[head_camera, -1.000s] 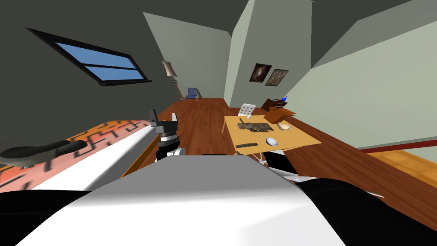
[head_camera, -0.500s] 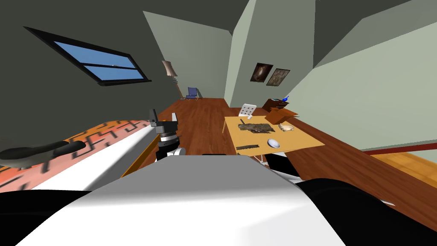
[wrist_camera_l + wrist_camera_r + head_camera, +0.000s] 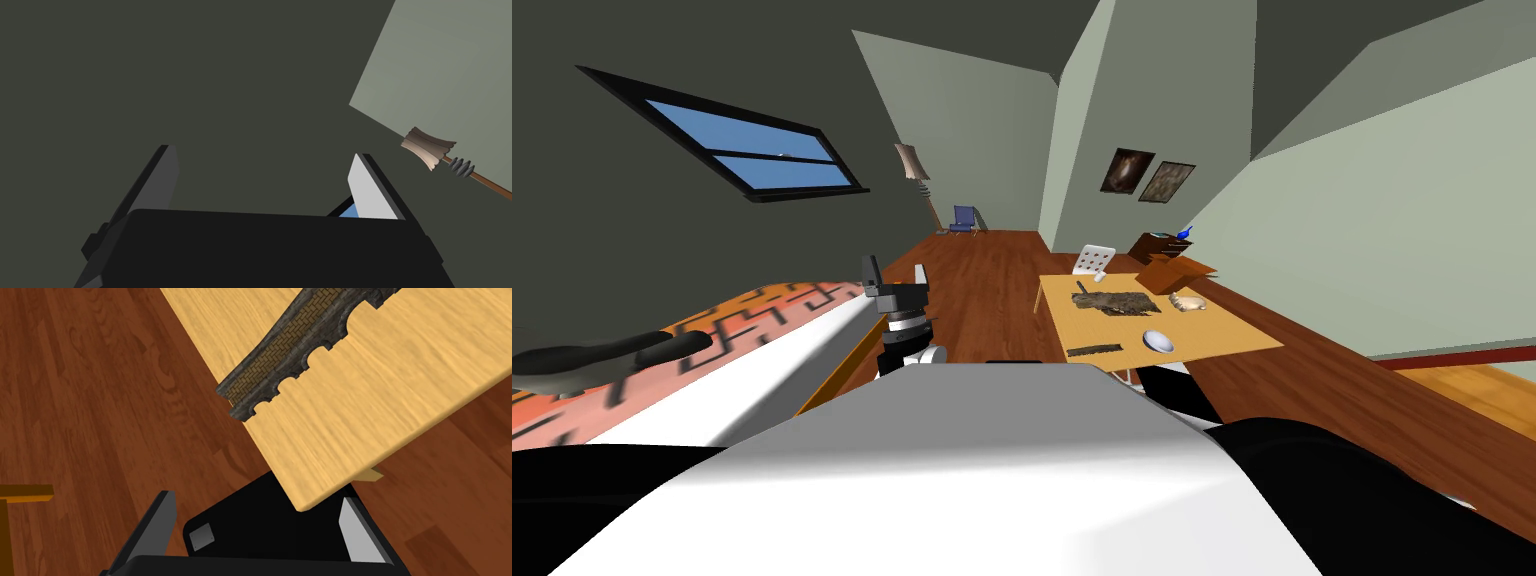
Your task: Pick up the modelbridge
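Bench (image 3: 1217, 328) sits a little further right and larger in the head view than a second ago. That is my base moving, not the bench. Bridge (image 3: 295, 358) lies flat on the bench, one end at its left edge, ahead of the right gripper (image 3: 258, 498) and apart from it. Its jaws stand wide, empty. Left gripper (image 3: 897, 272) is raised, jaws also apart. Judgement: approach phase, reach not yet begun.

Left gripper (image 3: 895, 272) upright, fingers apart; right gripper (image 3: 258, 498) fingers apart

floor (image 3: 982, 290): dark wood | walls (image 3: 952, 130): grey-green | window (image 3: 747, 150): blue panes | table (image 3: 1212, 330): light wood
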{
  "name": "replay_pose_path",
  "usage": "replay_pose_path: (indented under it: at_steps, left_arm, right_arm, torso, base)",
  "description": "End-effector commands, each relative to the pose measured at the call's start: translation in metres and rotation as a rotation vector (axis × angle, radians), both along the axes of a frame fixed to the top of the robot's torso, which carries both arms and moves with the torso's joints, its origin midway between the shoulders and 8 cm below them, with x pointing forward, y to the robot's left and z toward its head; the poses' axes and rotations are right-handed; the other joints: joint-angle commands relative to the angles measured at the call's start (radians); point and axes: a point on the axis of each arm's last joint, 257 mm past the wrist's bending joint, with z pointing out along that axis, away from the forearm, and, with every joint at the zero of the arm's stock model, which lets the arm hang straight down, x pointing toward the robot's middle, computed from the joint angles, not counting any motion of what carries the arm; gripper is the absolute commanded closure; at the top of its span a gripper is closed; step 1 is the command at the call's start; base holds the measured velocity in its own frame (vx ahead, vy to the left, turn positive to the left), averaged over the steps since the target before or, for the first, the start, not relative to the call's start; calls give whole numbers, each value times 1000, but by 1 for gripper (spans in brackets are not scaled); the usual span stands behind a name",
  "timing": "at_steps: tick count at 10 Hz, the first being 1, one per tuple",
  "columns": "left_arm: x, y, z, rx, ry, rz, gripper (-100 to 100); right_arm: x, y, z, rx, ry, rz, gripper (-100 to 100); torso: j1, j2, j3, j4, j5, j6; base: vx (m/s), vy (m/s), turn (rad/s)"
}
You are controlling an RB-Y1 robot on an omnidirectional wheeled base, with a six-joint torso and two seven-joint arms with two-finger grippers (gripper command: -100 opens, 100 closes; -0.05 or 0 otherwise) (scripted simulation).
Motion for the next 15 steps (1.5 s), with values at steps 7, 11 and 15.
replay_pose_path:
  at_steps: [7,11,15]
  left_arm:
    - [0,0,0,0,0,0,0]
    - [0,0,0,0,0,0,0]
    - [0,0,0,0,0,0,0]
  right_arm:
    - [-43,-25,-14,105,96,-125,-100]
    - [-58,-37,-16,160,125,-209,-100]
    - [-73,-51,-17,209,149,-295,-100]
  torso:
    - [0,1,0,0,0,0]
    - [0,0,0,0,0,0]
    - [-1,-1,-1,0,0,0]
  base:
    - [60,-1,18]
    - [71,0,17]
    - [59,-7,16]
